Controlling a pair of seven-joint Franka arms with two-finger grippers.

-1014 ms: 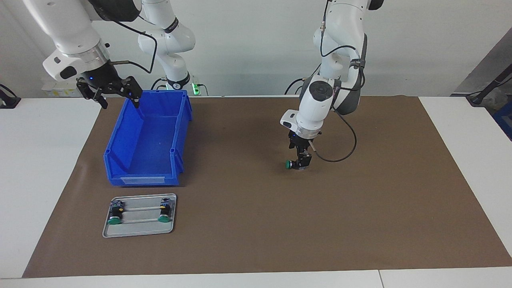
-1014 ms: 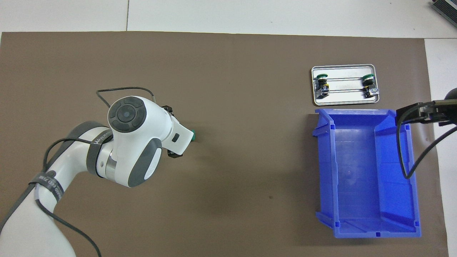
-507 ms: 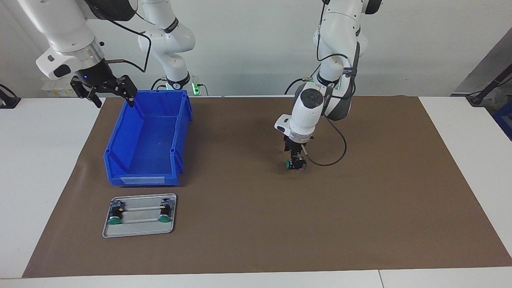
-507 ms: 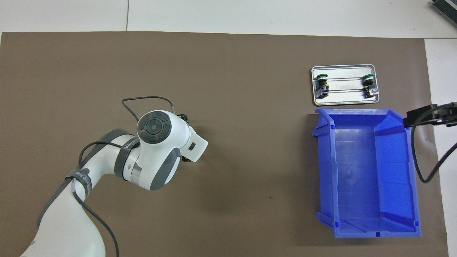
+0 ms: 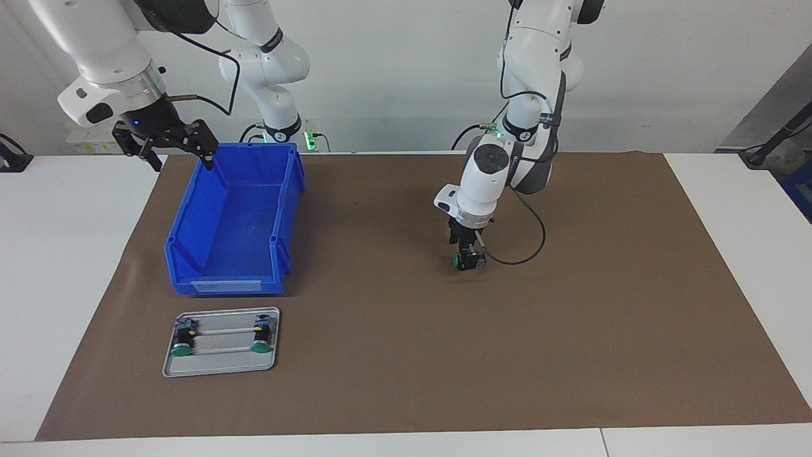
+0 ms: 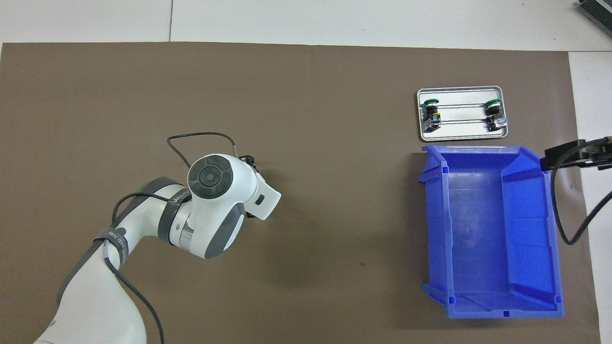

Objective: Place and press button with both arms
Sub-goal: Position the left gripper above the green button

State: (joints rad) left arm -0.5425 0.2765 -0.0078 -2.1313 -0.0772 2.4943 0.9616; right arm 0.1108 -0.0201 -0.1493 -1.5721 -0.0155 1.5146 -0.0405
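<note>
Green-capped button (image 5: pixel 458 260), lying on the brown mat (image 5: pixel 393 355) mid-table: left gripper (image 5: pixel 468 259) has settled lower over it, fingers now closing about the body, pickup judged begun; right gripper (image 5: pixel 170 147) waits spread apart above the blue bin (image 5: pixel 190 254) corner

button (image 5: pixel 457 261): green cap, seemingly black body | bin (image 5: pixel 235 222): blue | tray (image 5: pixel 219 367): silver | mat (image 5: pixel 571 343): brown

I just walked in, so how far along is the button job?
Two buttons already lie in the silver tray. The left gripper is down at a third button on the brown mat. The right gripper waits over the blue bin. Placing and pressing remain.
</note>
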